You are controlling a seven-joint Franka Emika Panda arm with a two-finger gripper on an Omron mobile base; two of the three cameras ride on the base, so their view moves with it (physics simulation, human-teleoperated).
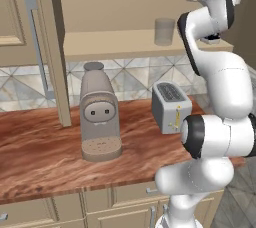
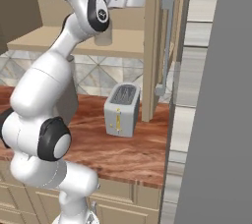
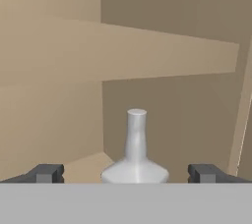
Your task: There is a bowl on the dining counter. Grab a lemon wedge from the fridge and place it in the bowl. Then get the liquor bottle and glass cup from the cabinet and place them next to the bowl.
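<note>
Wooden counter (image 1: 45, 157) bearing coffee machine (image 1: 100, 114) and toaster (image 1: 171, 106); open cabinet (image 3: 162, 61) sheltering glass cup (image 1: 164, 31) and liquor bottle (image 3: 135, 152); gripper (image 3: 126, 174) gaping wide, bottle centred ahead, not yet reached

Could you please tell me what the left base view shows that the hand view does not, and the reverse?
Left base view: a coffee machine and a toaster on the wooden counter, and a glass cup on the open cabinet's lower shelf. Hand view: the liquor bottle standing upright, centred ahead of the open hand. Both share the tan cabinet interior.
</note>
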